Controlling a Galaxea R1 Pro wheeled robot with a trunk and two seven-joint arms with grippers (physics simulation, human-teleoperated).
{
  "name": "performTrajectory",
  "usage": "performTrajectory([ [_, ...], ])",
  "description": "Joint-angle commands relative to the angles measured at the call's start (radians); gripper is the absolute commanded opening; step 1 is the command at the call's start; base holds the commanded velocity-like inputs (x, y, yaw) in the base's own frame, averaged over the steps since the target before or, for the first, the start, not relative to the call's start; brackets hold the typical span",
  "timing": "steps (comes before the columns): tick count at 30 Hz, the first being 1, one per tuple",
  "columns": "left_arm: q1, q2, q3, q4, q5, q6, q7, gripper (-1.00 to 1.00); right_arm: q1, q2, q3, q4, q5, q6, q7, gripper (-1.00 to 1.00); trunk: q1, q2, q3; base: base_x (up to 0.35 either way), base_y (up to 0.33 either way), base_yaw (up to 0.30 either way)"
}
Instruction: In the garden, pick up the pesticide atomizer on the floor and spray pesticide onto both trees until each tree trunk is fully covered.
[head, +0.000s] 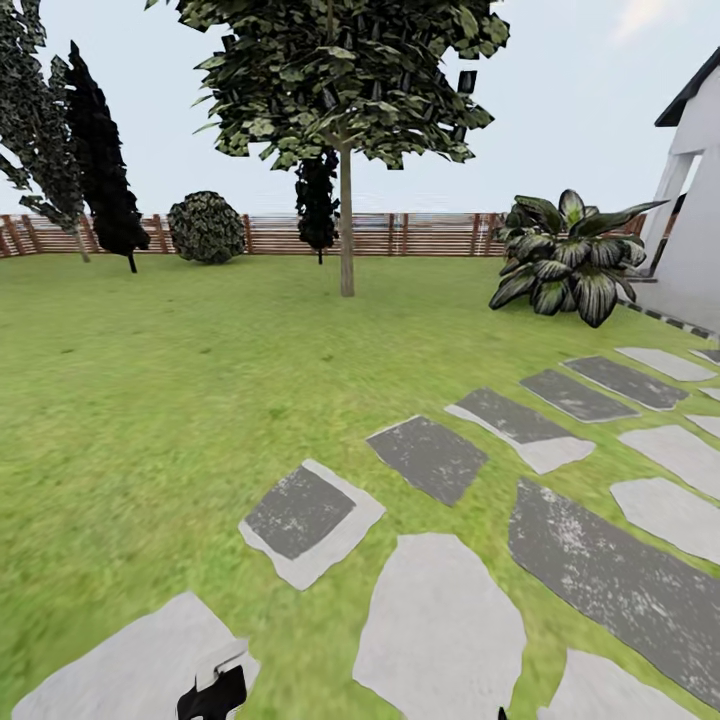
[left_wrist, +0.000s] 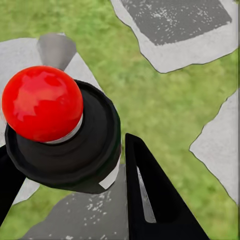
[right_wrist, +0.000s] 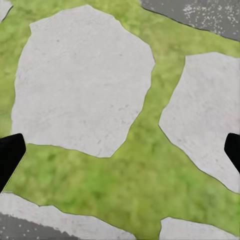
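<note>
1. The tall tree's bare grey-brown trunk (head: 346, 220) is at 12 o'clock, far across the green grass lawn (head: 150, 380). The small pesticide atomizer is between the left gripper's fingers.
2. My guess is it's light, hard plastic and a bit slick, so grab the stem, not the head.
3. The left wrist view has the left gripper (left_wrist: 70, 160) straddling a glossy red ball on a black collar (left_wrist: 42, 102). Clamped or not, can't tell.
4. The right wrist view has the right gripper (right_wrist: 120, 150) spread wide and empty over pale flat paving stones (right_wrist: 85, 80).

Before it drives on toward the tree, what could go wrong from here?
The red-topped object sits between the fingers of the left hand, but how firmly is unclear; it might slip on the way. The tree is far off, so spray from here would likely miss.
</note>
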Motion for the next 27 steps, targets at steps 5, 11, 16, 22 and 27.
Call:
performTrajectory([
  [5,-0.001,0.000,-0.009,0.000,0.006,-0.002,0.005,-1.00,-0.001,0.000,0.000,0.001,0.000,-0.003,-0.003,1.00,0.001,-0.002,-0.002,0.333,0.000,0.000],
  [11,-0.001,0.000,-0.009,0.000,0.006,-0.002,0.005,-1.00,-0.001,0.000,0.000,0.001,0.000,-0.003,-0.003,1.00,0.001,-0.002,-0.002,0.333,0.000,0.000],
  [16,-0.001,0.000,-0.009,0.000,0.006,-0.002,0.005,-1.00,-0.001,0.000,0.000,0.001,-0.001,-0.002,-0.003,1.00,0.001,-0.002,-0.002,0.333,0.000,0.000],
  [22,-0.001,0.000,-0.009,0.000,0.006,-0.003,0.005,-1.00,-0.001,0.000,0.000,0.001,0.000,-0.003,-0.003,1.00,0.001,-0.002,-0.002,0.333,0.000,0.000],
  [27,-0.001,0.000,-0.009,0.000,0.006,-0.002,0.005,-1.00,-0.001,0.000,0.000,0.001,0.000,-0.003,-0.003,1.00,0.001,-0.002,-0.002,0.333,0.000,0.000],
])
